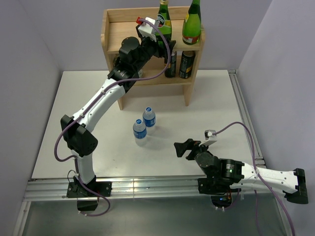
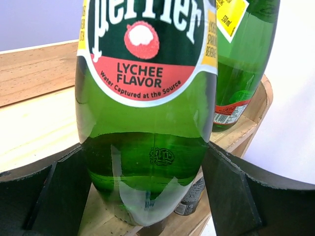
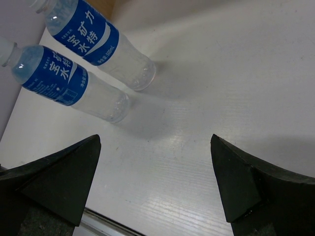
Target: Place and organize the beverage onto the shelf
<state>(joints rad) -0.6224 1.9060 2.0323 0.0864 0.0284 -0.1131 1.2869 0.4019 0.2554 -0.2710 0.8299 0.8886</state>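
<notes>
Label and lower body alone of the lychee Perrier bottle [image 2: 147, 113] are shown in the left wrist view. The bottle is clasped by the left claw [image 2: 145, 172], with both fingers [image 2: 64, 191] pressed against its lower sides. Whether its base is resting on the top board cannot be told. In the overhead view its neck is cut off at the top edge, as is that of the second green bottle [image 1: 192, 24] just to its right on the shelf [image 1: 128, 15] at upper centre. Two dark cans [image 1: 186, 64] are seen on the lower tier, the left one partly hidden behind the left arm [image 1: 98, 101]. Two water bottles [image 1: 149, 117] are stood together mid-bench [image 1: 206, 98], their caps clipped in the right wrist view. The right claw [image 3: 155, 177] is held spread wide and empty at lower right.
</notes>
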